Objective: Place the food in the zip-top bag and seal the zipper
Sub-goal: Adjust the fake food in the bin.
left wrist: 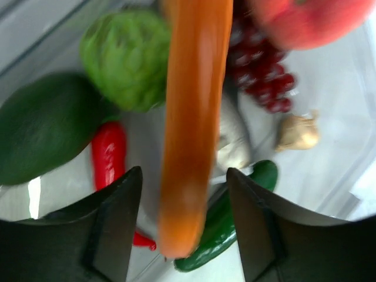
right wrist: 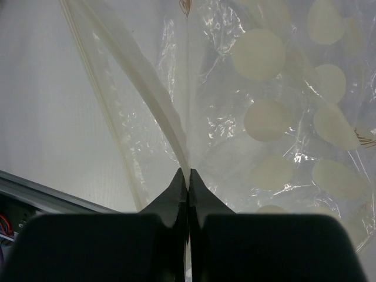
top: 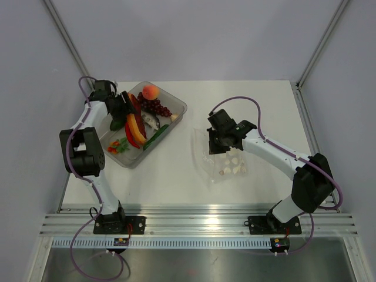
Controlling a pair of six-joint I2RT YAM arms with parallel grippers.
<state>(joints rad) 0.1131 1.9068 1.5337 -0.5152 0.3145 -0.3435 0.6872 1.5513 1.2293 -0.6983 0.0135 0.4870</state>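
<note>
**A:** What's your left claw (left wrist: 184, 176) doing?

**B:** It's released. Your fingers (left wrist: 111, 229) stand apart on either side of the orange wedge (left wrist: 194, 117), with a gap on each side, above the tray (top: 180, 103).

**A:** And around it?

**B:** The chili (left wrist: 108, 153) and avocado (left wrist: 44, 126) are to the left, with the artichoke (left wrist: 126, 59) beyond them. The cucumber (left wrist: 214, 241) lies under the wedge's near end. The grapes (left wrist: 264, 82) and peach (left wrist: 311, 20) are off to the far right.

**A:** Your right claw (right wrist: 188, 173)?

**B:** It's clenched on the bag (right wrist: 270, 117), with clear film pinched between the tips. The zipper (right wrist: 157, 108) runs away from the tips toward the upper left. The bag lies on the surface (top: 176, 176), right of the tray and apart from it. All the food lies in the tray.
</note>
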